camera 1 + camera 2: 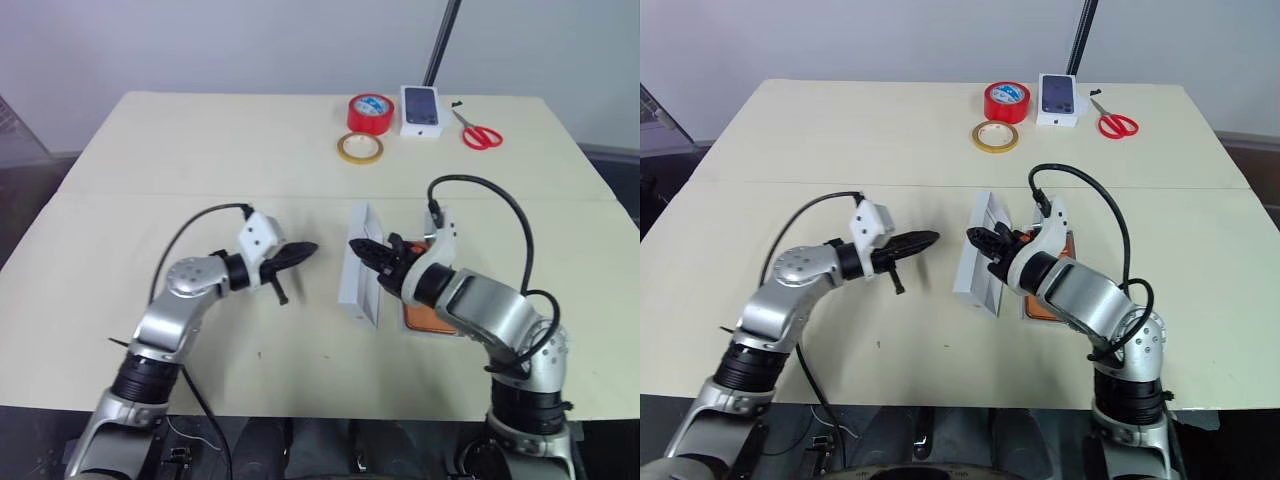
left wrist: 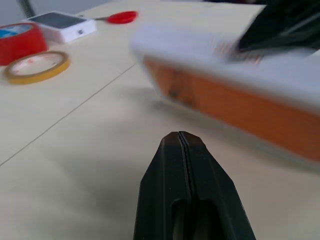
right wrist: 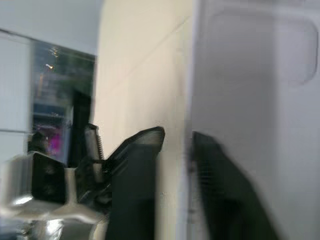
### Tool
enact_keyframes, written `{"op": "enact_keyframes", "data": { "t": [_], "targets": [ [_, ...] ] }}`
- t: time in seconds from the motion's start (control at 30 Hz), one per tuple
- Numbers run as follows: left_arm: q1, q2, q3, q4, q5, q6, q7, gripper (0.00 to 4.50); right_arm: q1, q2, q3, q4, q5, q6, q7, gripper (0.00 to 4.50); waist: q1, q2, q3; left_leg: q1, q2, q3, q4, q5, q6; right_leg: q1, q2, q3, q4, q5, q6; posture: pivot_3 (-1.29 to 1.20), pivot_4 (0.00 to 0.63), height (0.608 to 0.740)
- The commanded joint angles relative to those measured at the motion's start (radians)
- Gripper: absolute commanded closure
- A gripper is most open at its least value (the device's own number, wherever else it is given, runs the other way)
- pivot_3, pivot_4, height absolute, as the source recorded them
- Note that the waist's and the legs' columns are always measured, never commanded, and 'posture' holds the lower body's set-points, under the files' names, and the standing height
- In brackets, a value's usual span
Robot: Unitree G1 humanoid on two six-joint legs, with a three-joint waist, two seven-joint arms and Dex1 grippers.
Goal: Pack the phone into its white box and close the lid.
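The white box [image 1: 360,268] stands tilted up on one long edge at the table's middle. Just to its right the orange phone [image 1: 424,320] lies flat, mostly hidden under my right forearm. My right gripper [image 1: 358,247] reaches over the phone to the box's raised upper edge. In the right wrist view its fingers [image 3: 134,190] stand apart with the box's thin wall [image 3: 192,100] between them and a gap showing on one side. My left gripper [image 1: 308,249] is shut and empty, pointing at the box from the left, a short way off.
At the far edge lie a red tape roll [image 1: 370,112], a yellow tape ring [image 1: 359,148], a small white box with a phone picture [image 1: 421,110] and red scissors [image 1: 481,135]. A black pole [image 1: 441,40] rises behind them.
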Motion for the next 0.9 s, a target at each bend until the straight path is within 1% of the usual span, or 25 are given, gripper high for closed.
{"op": "enact_keyframes", "data": {
  "t": [0.03,0.1,0.17,0.27,0.3,0.33,0.37,0.47,0.53,0.63,0.73,0.8,0.9],
  "targets": [
    [-0.051,-0.051,-0.046,-0.003,0.029,-0.012,0.023,4.50,-0.056,-0.144,-0.038,0.000,0.024,0.075,0.149,1.60,-0.002,0.001,0.000,0.000,0.000,0.000,0.000,0.000,0.000,0.000,0.000,0.000,0.000,0.000,0.000,0.00,0.150,0.709],
    [-0.093,-0.108,-0.080,0.038,0.046,-0.005,0.041,4.50,-0.108,-0.302,-0.056,0.050,0.024,0.140,0.238,1.60,0.000,0.002,0.001,0.001,0.001,0.000,-0.001,0.000,0.000,0.000,0.001,0.000,0.000,0.000,0.000,0.00,0.150,0.709],
    [-0.114,-0.144,-0.097,0.061,0.052,-0.009,0.040,4.50,-0.136,-0.440,-0.065,0.101,0.024,0.185,0.296,1.60,0.002,0.002,0.000,0.000,0.000,0.000,0.000,0.000,0.000,0.001,0.000,0.000,0.000,0.000,0.000,0.00,0.150,0.709],
    [-0.133,-0.182,-0.119,0.075,0.054,-0.015,0.034,4.50,-0.134,-0.595,-0.067,0.171,0.018,0.207,0.335,1.60,0.000,0.001,0.000,0.001,0.001,0.000,0.000,-0.001,0.002,0.001,0.001,0.000,-0.002,0.000,0.000,0.00,0.150,0.709],
    [-0.138,-0.194,-0.126,0.076,0.052,-0.009,0.032,4.50,-0.129,-0.632,-0.068,0.183,-0.011,0.215,0.357,2.12,0.000,0.001,0.000,0.000,0.001,0.000,-0.001,-0.001,0.002,0.001,0.000,0.000,-0.002,0.000,0.000,0.00,0.150,0.709],
    [-0.140,-0.204,-0.135,0.075,0.052,-0.007,0.029,4.50,-0.121,-0.662,-0.069,0.192,-0.040,0.221,0.382,2.41,0.000,0.001,0.000,0.000,0.001,0.000,-0.001,-0.001,0.002,0.001,0.000,0.000,-0.002,0.000,0.000,0.00,0.150,0.709],
    [-0.140,-0.212,-0.143,0.074,0.054,-0.006,0.025,4.50,-0.115,-0.685,-0.070,0.197,-0.067,0.224,0.406,2.99,-0.002,0.001,0.000,0.000,0.001,0.000,-0.001,-0.001,0.002,0.001,0.000,0.001,-0.002,0.000,0.000,0.00,0.150,0.709],
    [-0.137,-0.233,-0.175,0.076,0.069,-0.011,0.023,4.50,-0.107,-0.732,-0.069,0.204,-0.164,0.234,0.473,4.44,0.000,0.002,0.000,0.001,0.001,0.000,0.000,-0.001,0.002,0.001,0.001,0.001,-0.001,0.000,0.000,0.00,0.150,0.709],
    [-0.140,-0.243,-0.182,0.084,0.074,-0.007,0.026,4.50,-0.108,-0.751,-0.060,0.196,-0.234,0.245,0.519,4.44,0.002,0.002,0.000,0.001,0.001,0.000,0.000,-0.001,0.002,0.001,0.001,0.001,-0.001,0.000,0.000,0.00,0.150,0.709],
    [-0.140,-0.252,-0.177,0.080,0.066,0.005,0.030,4.50,-0.104,-0.798,-0.001,0.128,-0.431,0.268,0.626,4.44,0.003,0.002,0.000,0.001,0.001,0.001,0.000,-0.001,0.002,0.001,0.001,0.001,-0.002,0.000,0.000,0.00,0.150,0.709],
    [-0.133,-0.248,-0.162,0.069,0.064,0.020,0.047,4.50,-0.094,-0.810,0.040,0.070,-0.565,0.271,0.721,4.44,0.002,0.002,0.000,0.001,0.001,0.000,0.000,-0.001,0.002,0.001,0.001,0.002,-0.002,0.000,0.000,0.00,0.150,0.709],
    [-0.131,-0.230,-0.139,0.059,0.060,0.045,0.061,4.50,-0.086,-0.822,0.072,0.029,-0.658,0.272,0.782,4.44,0.002,0.002,0.000,0.001,0.001,0.000,0.000,-0.001,0.002,0.001,0.001,0.002,-0.002,0.000,0.000,0.00,0.150,0.709],
    [-0.137,-0.191,-0.102,0.051,0.047,0.128,0.075,4.50,-0.067,-0.835,0.124,-0.014,-0.790,0.263,0.864,4.44,0.002,0.002,0.000,0.001,0.001,0.000,0.000,-0.001,0.002,0.001,0.001,0.001,-0.002,0.000,0.000,0.00,0.150,0.709]
  ]
}}
